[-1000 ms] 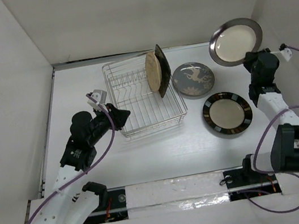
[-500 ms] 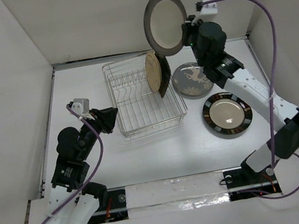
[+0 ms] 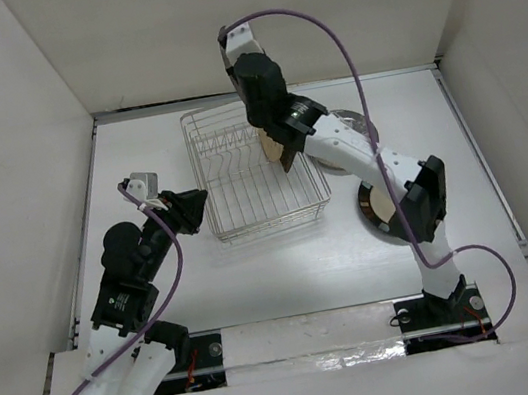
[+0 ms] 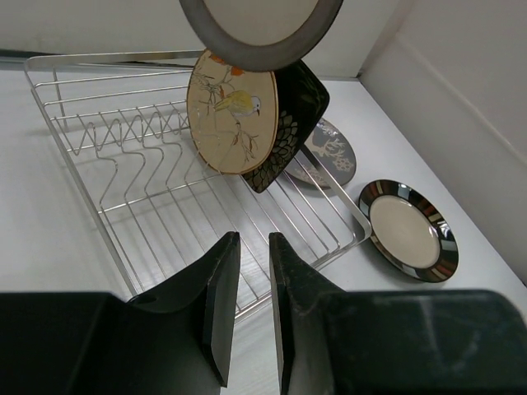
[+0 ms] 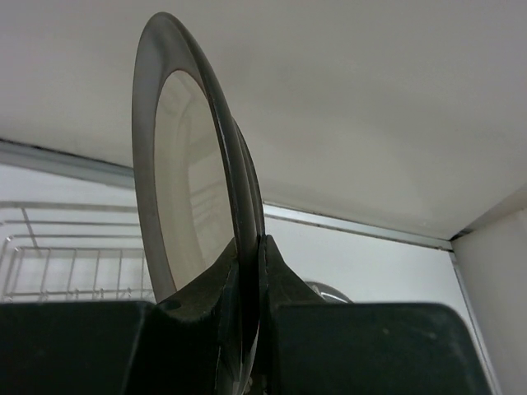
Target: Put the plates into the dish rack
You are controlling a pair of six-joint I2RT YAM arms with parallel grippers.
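The right gripper (image 5: 247,271) pinches the rim of the grey-rimmed cream plate (image 5: 185,193), held upright. The left wrist view shows it hanging above the silver wire dish rack (image 4: 148,156), where the tan bird plate (image 4: 230,115) and dark floral plate (image 4: 292,107) stand. The left gripper (image 4: 247,309) is narrowly parted, holding nothing.

The right arm reaches from its base at the near edge far across toward the back of the counter, its wrist raised high near the back edge's middle, and the right gripper (image 5: 247,280) has its jaws pinched tight on the rim of a plate (image 5: 185,214) held upright on edge. The left arm bends up over the near left part of the counter, its left gripper (image 4: 247,304) pointing toward the back right with the fingers (image 4: 218,309) nearly together, a narrow gap between them and nothing held.
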